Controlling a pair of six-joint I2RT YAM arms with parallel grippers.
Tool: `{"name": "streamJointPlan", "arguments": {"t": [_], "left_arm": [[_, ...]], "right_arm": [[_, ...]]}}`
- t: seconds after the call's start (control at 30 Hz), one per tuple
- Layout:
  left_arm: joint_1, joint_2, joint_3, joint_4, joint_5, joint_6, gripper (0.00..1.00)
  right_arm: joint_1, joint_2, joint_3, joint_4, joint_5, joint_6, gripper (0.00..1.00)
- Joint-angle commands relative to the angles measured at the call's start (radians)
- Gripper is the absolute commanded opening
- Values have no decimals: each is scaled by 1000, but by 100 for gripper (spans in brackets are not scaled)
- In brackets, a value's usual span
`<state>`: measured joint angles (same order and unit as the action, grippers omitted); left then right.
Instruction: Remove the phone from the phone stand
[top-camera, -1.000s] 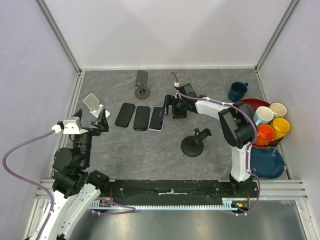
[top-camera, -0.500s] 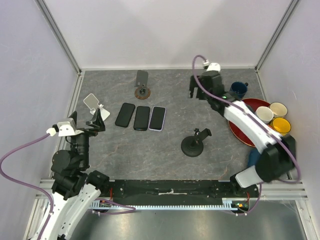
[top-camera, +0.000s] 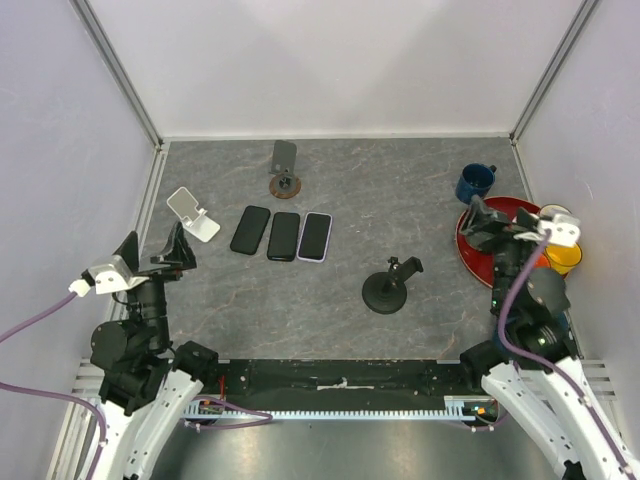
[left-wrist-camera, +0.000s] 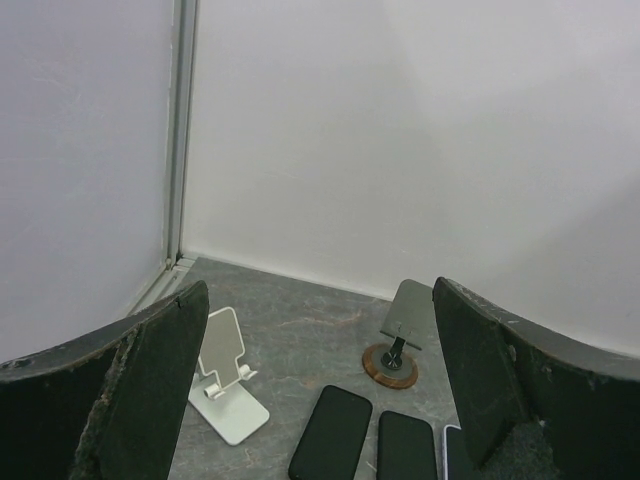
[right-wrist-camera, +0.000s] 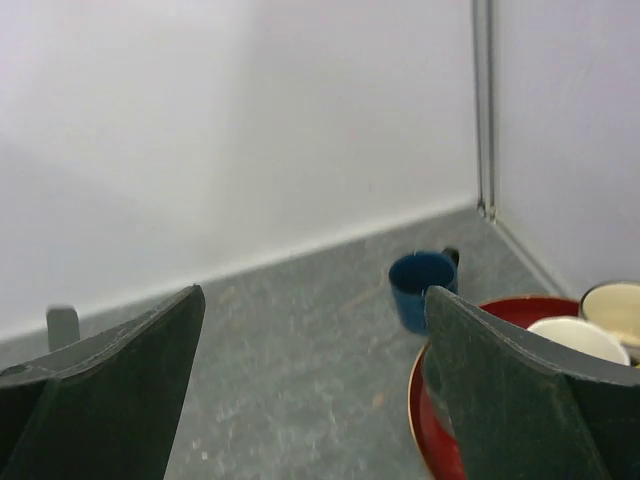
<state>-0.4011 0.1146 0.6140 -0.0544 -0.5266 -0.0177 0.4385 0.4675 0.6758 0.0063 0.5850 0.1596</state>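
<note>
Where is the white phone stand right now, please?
In the top view, the white phone stand sits far left, just left of the row of three phones.

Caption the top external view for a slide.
Three phones lie flat beside the empty white stand; left gripper and right gripper both open.

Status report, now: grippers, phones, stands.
Left gripper open, empty; right gripper open, empty. Three phones flat on table. White stand, round-base stand, black stand all bare. Nothing blocking the phones.
</note>
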Motion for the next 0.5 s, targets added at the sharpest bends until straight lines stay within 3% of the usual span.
{"name": "streamJointPlan", "arguments": {"t": [0.0,0.3,0.47], "left_arm": [[8,-35,-17,21,-30,-39,100],[44,-164,-85,100,-18,-60,100],[64,-167,-103,133,-27,-57,100]], "right_arm": [[2,-119,4,48,65,-135,98],[3,-306,-102,59,118,-244,98],[0,-314,-127,70,145,-241,98]]}}
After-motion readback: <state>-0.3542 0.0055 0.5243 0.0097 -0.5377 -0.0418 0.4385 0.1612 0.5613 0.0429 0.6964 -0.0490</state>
